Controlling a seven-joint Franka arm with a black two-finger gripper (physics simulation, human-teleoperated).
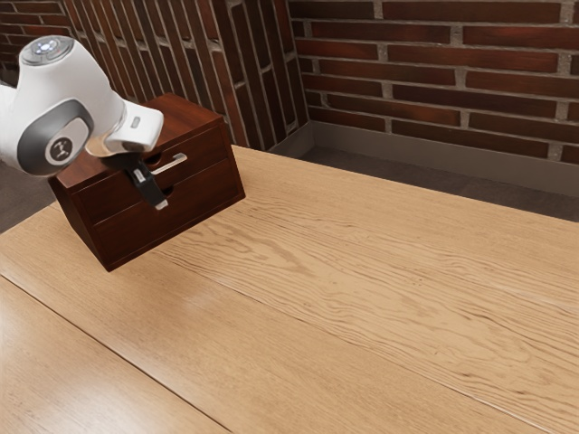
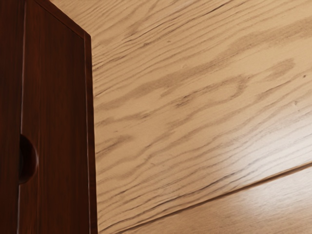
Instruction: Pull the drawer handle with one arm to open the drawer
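While the ext. view has the black gripper [image 1: 150, 188] hanging at the front of the dark wood drawer box [image 1: 199, 185] on the table's far left, just beside its silver handle [image 1: 170, 164], the wrist view adds the front's curved recess [image 2: 27, 158] & the oak table [image 2: 195, 122]. Grip width: can't tell.

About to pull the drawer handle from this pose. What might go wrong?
1. The gripper hangs just below the handle, with no visible hold on it; a pull may slip off.
2. The cabinet stands on the table with nothing visibly bracing it; pulling may drag the whole cabinet instead.
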